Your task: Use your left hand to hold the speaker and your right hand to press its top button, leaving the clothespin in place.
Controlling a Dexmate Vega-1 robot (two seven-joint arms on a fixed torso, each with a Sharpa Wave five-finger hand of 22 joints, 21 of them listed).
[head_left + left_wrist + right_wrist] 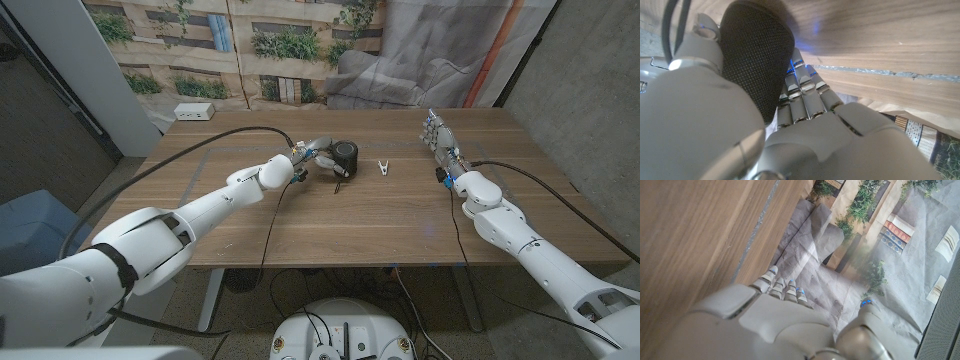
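On table [400, 215], one speaker [345, 156], one clothespin [382, 167]

Black mesh-pattern speaker [345, 156], white clothespin [382, 167] on brown wood-grain table [400, 215]; white arms w/ silver-grey hands, blue-lit fingertips [796, 62].

Even soft light, faint shadows, head view bowed at edges, wrist views blurred close up
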